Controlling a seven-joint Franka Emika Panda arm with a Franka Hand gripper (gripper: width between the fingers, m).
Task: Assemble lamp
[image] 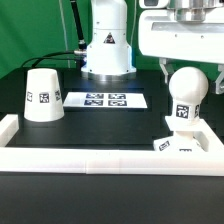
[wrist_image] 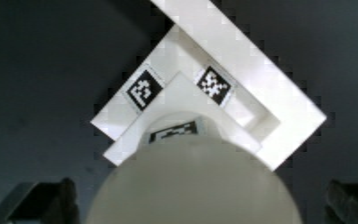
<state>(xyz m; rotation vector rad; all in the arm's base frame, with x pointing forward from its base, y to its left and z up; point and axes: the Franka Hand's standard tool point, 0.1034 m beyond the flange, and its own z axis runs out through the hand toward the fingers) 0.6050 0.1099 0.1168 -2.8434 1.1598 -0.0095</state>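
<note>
Bulb (image: pixel 186 95) stands on base (image: pixel 183 146) at the exterior view's right, apparently seated. Shade (image: pixel 44 96) sits apart at left, unfitted. Tool (wrist_image: pixel 201 203) hangs above the bulb, spread wide and empty.

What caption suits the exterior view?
Bulb standing on base, open tool over it; shade apart at the exterior view's left.

bare table (image: pixel 100 130) btwn shade (image: pixel 42 95) & bulb (image: pixel 187 95), marker board (image: pixel 105 100) flat, rail (image: pixel 100 160) walls near edge

robot lab: black table (image: pixel 100 135), tagged marker board (image: pixel 105 99), arm base (image: pixel 107 55).
</note>
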